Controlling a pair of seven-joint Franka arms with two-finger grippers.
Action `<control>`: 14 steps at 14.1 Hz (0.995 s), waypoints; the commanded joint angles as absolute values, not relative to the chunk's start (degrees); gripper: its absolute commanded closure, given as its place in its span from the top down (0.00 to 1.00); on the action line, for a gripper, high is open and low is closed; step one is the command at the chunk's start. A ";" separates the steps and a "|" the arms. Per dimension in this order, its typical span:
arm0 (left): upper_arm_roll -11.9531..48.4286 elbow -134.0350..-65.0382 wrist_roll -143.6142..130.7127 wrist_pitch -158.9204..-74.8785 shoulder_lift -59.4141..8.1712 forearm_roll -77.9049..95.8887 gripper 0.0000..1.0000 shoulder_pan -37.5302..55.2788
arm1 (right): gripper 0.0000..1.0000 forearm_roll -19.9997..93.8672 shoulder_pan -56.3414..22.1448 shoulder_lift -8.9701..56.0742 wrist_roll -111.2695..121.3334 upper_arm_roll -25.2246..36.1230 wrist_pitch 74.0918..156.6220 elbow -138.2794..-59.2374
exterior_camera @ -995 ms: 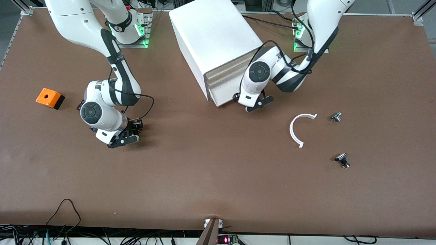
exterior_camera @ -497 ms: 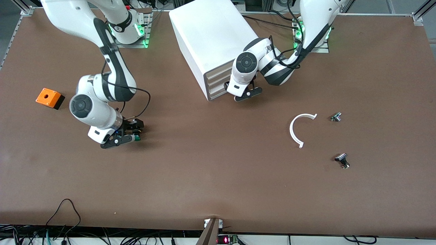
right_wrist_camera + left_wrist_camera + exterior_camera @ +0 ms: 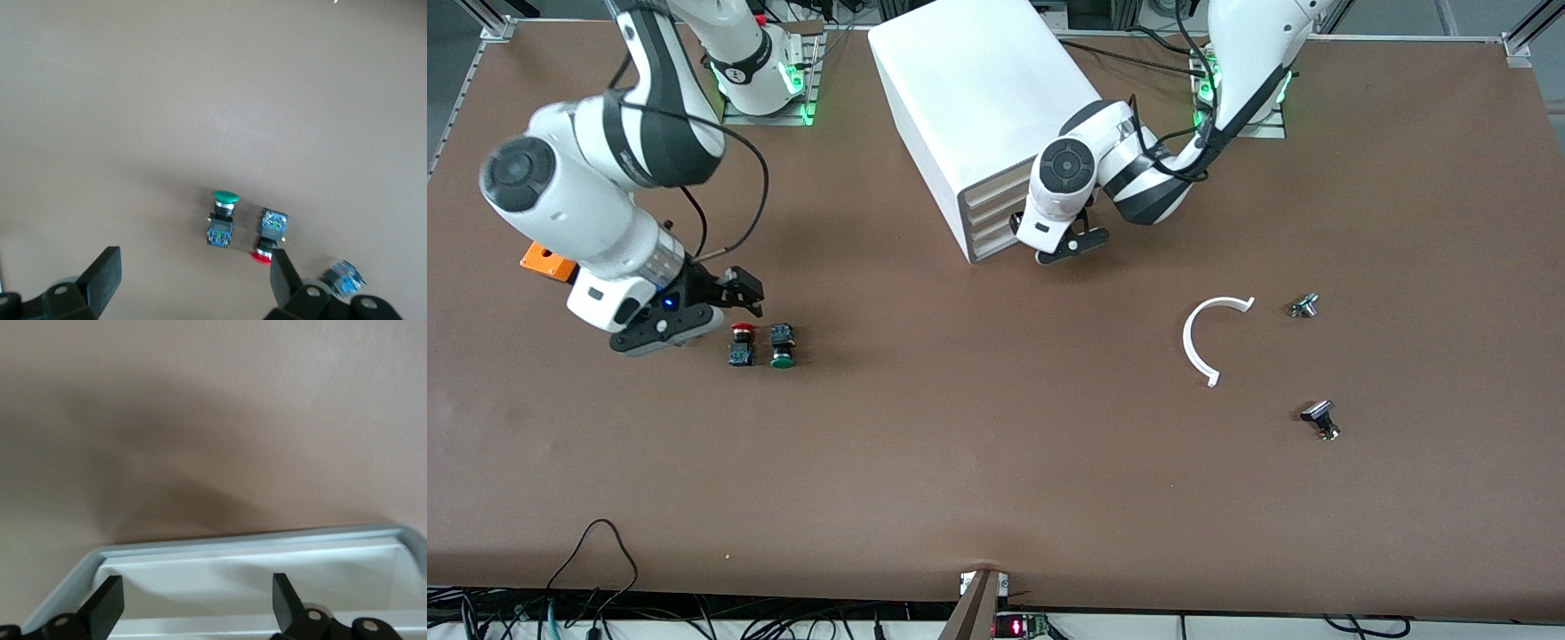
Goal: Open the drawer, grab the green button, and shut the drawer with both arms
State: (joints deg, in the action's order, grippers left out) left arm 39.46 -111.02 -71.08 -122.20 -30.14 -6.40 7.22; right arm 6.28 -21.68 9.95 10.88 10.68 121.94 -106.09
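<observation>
The green-capped button lies on its side on the table, nearer the right arm's end; it also shows in the right wrist view. My right gripper is open and empty, raised just beside the button. The white cabinet stands at the table's middle. Its lowest drawer sits flush with the three above. My left gripper is open right in front of that drawer, and its fingers are both at the drawer's white front without gripping it.
A red-capped button lies beside the green one, and a third blue-bodied part lies by my right gripper. An orange box is partly hidden under the right arm. A white curved strip and two small metal parts lie toward the left arm's end.
My right gripper let go of the green button, rose and moved toward the right arm's end. My left gripper pushed the lowest drawer shut and stays at its front.
</observation>
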 commanded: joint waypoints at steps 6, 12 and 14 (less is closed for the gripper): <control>39.73 -87.75 -43.91 -93.99 -29.27 -12.21 0.98 -7.71 | 0.99 3.44 -16.01 5.28 6.77 11.61 101.80 -96.60; 38.33 -81.73 -13.41 -83.85 -20.59 -16.08 0.98 -17.58 | 0.99 0.00 -0.72 0.10 0.19 -3.05 94.07 -94.41; 30.02 -82.61 -4.53 -84.63 -14.45 -9.54 0.98 -16.53 | 0.99 -1.39 1.66 -0.09 -1.75 -6.76 91.50 -93.00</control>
